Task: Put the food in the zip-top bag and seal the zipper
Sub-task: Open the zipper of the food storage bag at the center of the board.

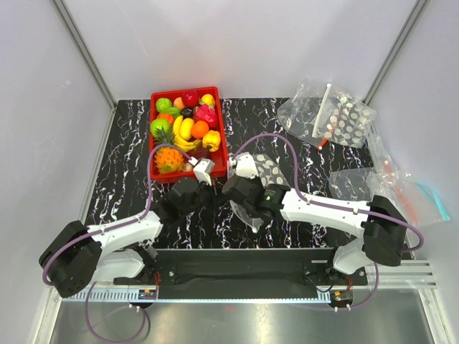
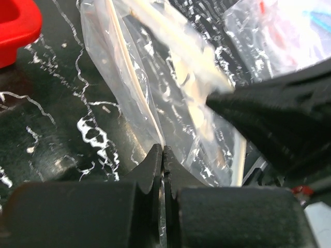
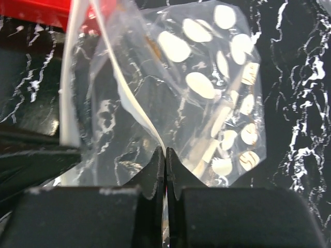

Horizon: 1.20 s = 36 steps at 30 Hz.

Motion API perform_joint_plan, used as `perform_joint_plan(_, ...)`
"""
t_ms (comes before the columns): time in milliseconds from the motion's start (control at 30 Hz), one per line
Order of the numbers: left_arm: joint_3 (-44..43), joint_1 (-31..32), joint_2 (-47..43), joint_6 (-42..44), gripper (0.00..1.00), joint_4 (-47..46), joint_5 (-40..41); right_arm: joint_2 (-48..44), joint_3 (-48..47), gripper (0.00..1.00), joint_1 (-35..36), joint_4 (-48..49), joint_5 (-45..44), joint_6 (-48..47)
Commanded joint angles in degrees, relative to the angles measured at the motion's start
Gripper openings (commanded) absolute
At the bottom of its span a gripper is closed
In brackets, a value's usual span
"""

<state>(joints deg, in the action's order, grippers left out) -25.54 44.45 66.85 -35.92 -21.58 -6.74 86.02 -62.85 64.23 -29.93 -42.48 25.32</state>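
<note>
The white-dotted zip-top bag (image 1: 269,168) hangs crumpled at the table's centre, held between both grippers. My left gripper (image 1: 214,179) is shut on one lip of the bag's mouth (image 2: 163,149), where the pale zipper strip (image 2: 132,77) runs in. My right gripper (image 1: 235,178) is shut on the other lip (image 3: 165,151), along the white zipper strip (image 3: 129,98). The bag (image 3: 207,103) looks empty. The food lies in the red bin (image 1: 155,154): the pineapple (image 1: 168,159), the yellow bell pepper (image 1: 211,140) and several other toy fruits.
A second dotted clear bag (image 1: 337,118) lies at the back right. Plain clear bags with red and blue strips (image 1: 401,190) lie at the right edge. The bin's corner shows in the left wrist view (image 2: 18,26). The right arm (image 2: 274,119) crowds that view.
</note>
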Motion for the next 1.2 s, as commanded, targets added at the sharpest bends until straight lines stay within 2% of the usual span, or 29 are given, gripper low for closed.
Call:
perform_joint_plan(0,-3.2,-0.59,0.21,1.38,0.02,0.49,1.82,-0.5,-2.54,0.0,-1.73,-1.18,-0.94,-0.71)
perform_joint_plan(200,-8.55,-3.05,3.81,3.49,0.03,5.58,1.29,-5.41,-3.59,0.0,-4.37,-4.69,-1.55,-1.15)
perform_joint_plan(333,-11.54,-3.31,7.15,4.63,0.04,6.55,1.47,-9.28,-6.14,0.0,-5.87,-12.49,-6.55,-0.18)
perform_joint_plan(433,-14.35,-3.31,10.57,4.72,0.08,6.9,0.42,-10.25,-8.86,0.0,-6.13,-16.37,-7.18,-0.36)
perform_joint_plan(500,-15.85,-3.23,12.86,4.63,0.27,6.91,-1.16,-9.99,-10.01,0.0,-6.13,-18.48,-7.09,-0.1)
perform_joint_plan(567,-17.26,-3.31,12.43,4.46,0.59,7.34,-1.08,-9.12,-11.06,0.0,-6.48,-20.6,-6.74,0.17)
perform_joint_plan(667,-19.53,-4.36,9.45,5.86,0.72,10.94,1.37,-9.11,-10.89,0.0,-7.53,-20.34,-3.58,-0.8)
perform_joint_plan(700,-20.42,-5.06,8.83,6.21,0.81,12.34,1.47,-9.2,-10.63,0.0,-7.8,-19.99,-2.97,-1.06)
perform_joint_plan(767,-22.7,-8.04,7.25,7.26,0.87,16.91,0.77,-9.64,-9.75,0.0,-8.94,-18.67,-1.03,-1.59)
perform_joint_plan(800,-23.23,-9.28,6.72,7.53,0.97,18.32,0.68,-9.73,-9.66,0.0,-9.38,-18.58,-0.24,-1.76)
perform_joint_plan(1033,-27.18,-23.6,2.67,7.88,0.99,26.75,-0.2,-8.59,-8.08,0.0,-10.09,-16.04,3.45,-3.08)
perform_joint_plan(1167,-32.55,-31.42,4.95,10.6,0.99,32.03,4.27,-8.23,-7.64,0.0,-10.26,-15.24,5.56,-3.09)
